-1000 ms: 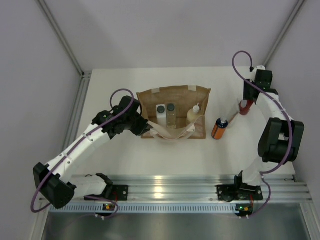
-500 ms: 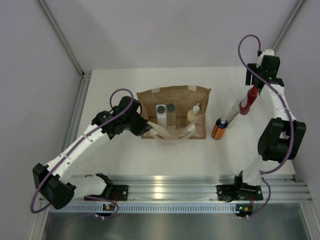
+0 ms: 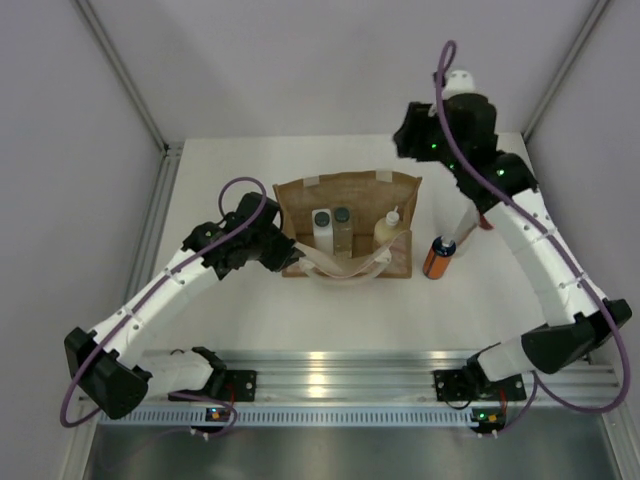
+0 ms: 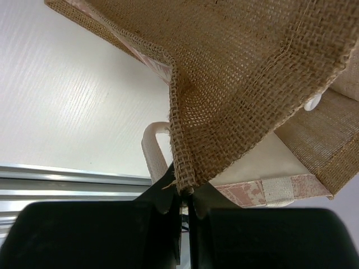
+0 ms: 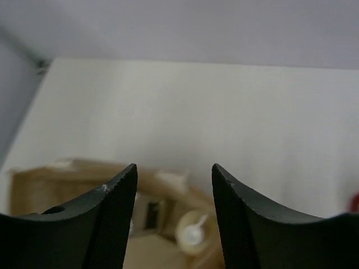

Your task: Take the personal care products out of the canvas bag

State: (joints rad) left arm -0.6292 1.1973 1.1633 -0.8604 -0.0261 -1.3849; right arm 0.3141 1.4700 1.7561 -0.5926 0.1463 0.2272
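Roughly halfway: the tan woven canvas bag [image 3: 350,192] stands open mid-table, its left edge pinched in the closed left gripper [image 4: 184,193]. The right gripper [image 5: 174,171] hangs above it, parted and empty. The orange bottle [image 3: 438,257] is out, just right of the bag; the red bottle [image 3: 487,223] shows as a sliver behind the arm. Left inside are the white squarish bottle [image 3: 322,226], the clear bottle [image 3: 343,222] and the cream bottle [image 3: 387,230].

Left fingers [image 4: 165,194] clamped, right fingers [image 5: 116,219] parted, held high
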